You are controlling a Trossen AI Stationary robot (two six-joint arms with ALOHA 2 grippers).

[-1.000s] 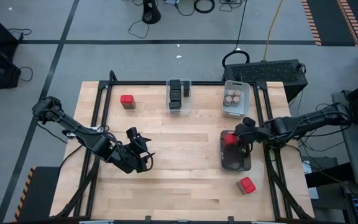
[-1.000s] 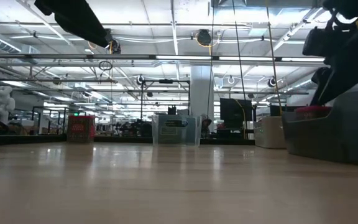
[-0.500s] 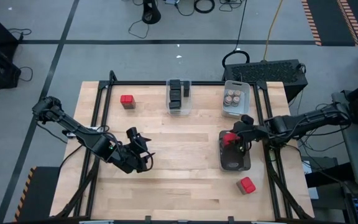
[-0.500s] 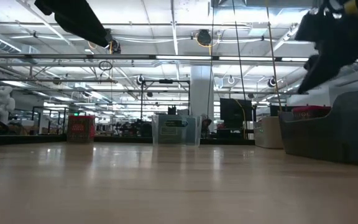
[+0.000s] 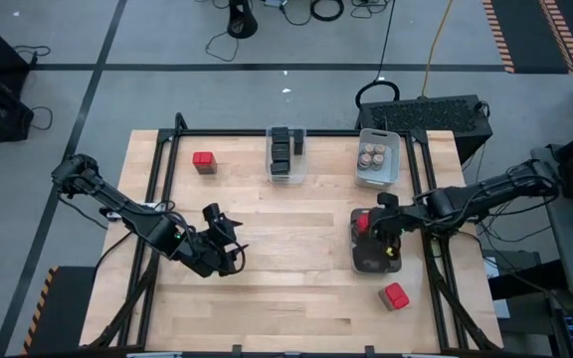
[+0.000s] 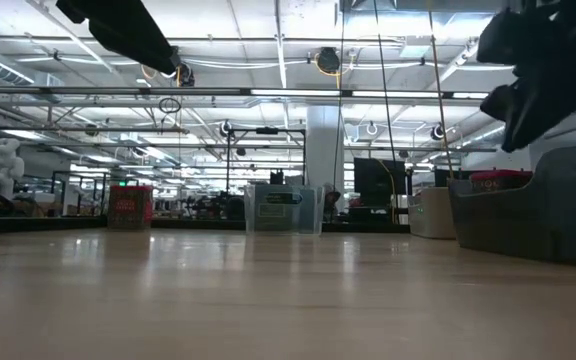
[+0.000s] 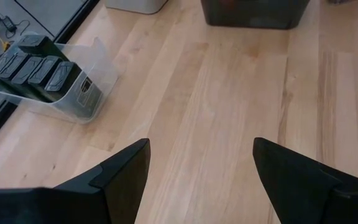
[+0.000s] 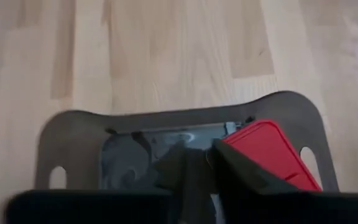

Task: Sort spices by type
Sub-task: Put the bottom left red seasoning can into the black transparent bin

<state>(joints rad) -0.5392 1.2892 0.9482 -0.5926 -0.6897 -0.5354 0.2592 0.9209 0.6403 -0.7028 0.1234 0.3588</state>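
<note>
High view: right gripper (image 5: 378,225), fingers together, empty, over dark bin (image 5: 375,261); left gripper (image 5: 229,245) agape, empty.

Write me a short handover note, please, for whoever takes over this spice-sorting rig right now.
Left gripper: open, empty, hovering over bare wood at the table's left-centre.
Right gripper: over the dark bin, fingers close together, nothing held as far as I can tell.
Done: a red tin lies in the dark bin; the dark tins are in the clear bin; the round jars are in the white bin.
Left: two loose red tins, one at the far left, one near the front right, go into the dark bin.
</note>
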